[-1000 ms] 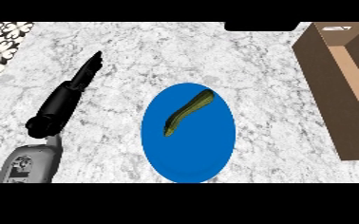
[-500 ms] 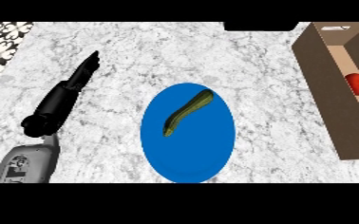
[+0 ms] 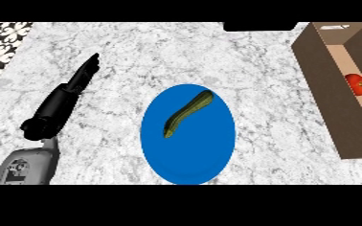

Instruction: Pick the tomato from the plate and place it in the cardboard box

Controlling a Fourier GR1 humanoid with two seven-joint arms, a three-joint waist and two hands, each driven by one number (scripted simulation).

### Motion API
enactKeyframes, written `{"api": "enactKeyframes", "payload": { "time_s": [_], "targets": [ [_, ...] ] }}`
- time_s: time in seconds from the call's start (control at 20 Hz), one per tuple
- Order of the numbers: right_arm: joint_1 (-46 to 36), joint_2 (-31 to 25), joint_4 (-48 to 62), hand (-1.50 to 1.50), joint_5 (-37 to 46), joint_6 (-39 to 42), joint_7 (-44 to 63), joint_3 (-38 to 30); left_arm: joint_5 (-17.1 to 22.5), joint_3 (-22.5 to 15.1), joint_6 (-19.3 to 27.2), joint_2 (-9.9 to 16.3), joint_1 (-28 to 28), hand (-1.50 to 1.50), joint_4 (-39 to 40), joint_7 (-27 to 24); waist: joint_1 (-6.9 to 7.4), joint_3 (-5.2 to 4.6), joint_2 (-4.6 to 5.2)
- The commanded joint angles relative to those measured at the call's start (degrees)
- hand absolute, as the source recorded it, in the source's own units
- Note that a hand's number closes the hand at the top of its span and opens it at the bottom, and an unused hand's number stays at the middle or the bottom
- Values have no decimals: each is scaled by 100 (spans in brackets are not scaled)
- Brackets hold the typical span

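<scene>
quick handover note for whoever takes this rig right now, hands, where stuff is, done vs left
Left hand: open, fingers straight, over the counter left of the plate, holding nothing.
Right hand: not in view.
Tomato: a red thing showing inside the cardboard box at the right edge, partly cut off.
Plate holds only a long green vegetable.
Done: tomato appears off the plate and in the box.
Left: apparently nothing but confirming it sits there.

A kitchen: the desk [image 3: 212,52] has a grey-veined white marble top like a kitchen worktop. On it lies a blue plate [image 3: 205,158] holding a green vegetable [image 3: 188,113], and patterned black-and-white tile [image 3: 13,40] shows at its far left corner.
</scene>
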Motion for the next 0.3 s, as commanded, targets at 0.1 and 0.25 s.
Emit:
{"api": "enactKeyframes", "payload": {
  "time_s": [0.1,0.25],
  "targets": [
    [425,15,-403,-150,-996,-509,-214,-975,-47,-46,33,-48,-48,0,-115,233,-16,-19,-7],
    [1106,-188,-205,-150,-1382,-433,-1006,-1293,-17,41,54,-68,-147,0,96,-23,17,-16,28]
  ]
}}
